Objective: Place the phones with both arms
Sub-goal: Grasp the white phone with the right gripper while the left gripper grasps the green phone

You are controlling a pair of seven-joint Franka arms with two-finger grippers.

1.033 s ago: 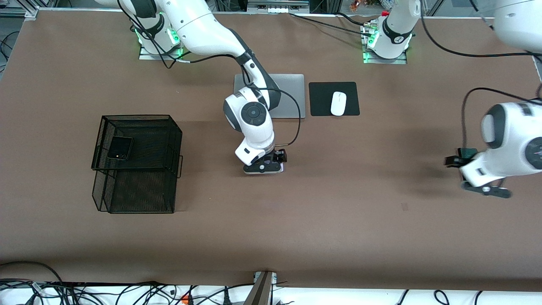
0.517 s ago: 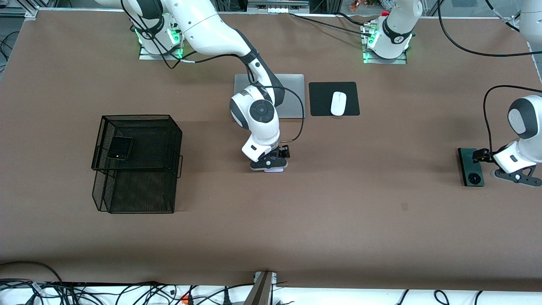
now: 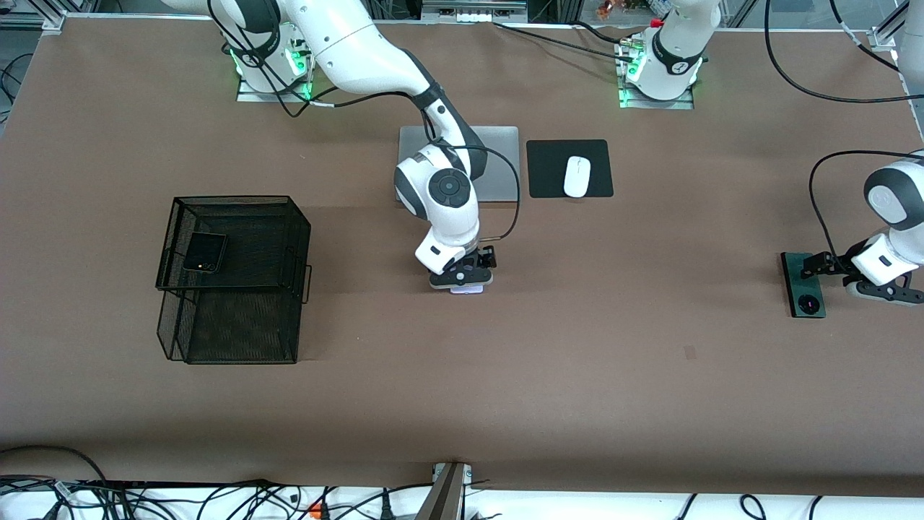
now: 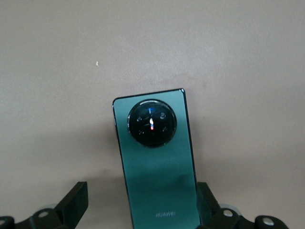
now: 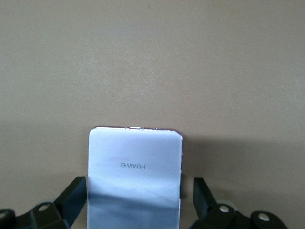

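Note:
The dark green phone (image 3: 803, 285) lies flat on the table at the left arm's end, camera ring up. My left gripper (image 3: 812, 266) is open and low over the end away from the ring; in the left wrist view the phone (image 4: 155, 157) lies between the fingers of the gripper (image 4: 142, 193), close to one. The lilac-white phone (image 3: 467, 289) lies at mid-table. My right gripper (image 3: 462, 280) is open and down over it; the right wrist view shows the phone (image 5: 135, 167) between the gripper's (image 5: 138, 191) fingers. The black phone (image 3: 204, 252) lies in the mesh tray's upper tier.
The black two-tier mesh tray (image 3: 234, 278) stands toward the right arm's end. A silver laptop (image 3: 498, 162) and a white mouse (image 3: 577, 175) on a black pad (image 3: 599, 155) lie farther from the front camera than the lilac phone.
My left arm has swung toward its end of the table and come down at the green phone. My right gripper has shifted slightly and settled lower over the lilac-white phone.

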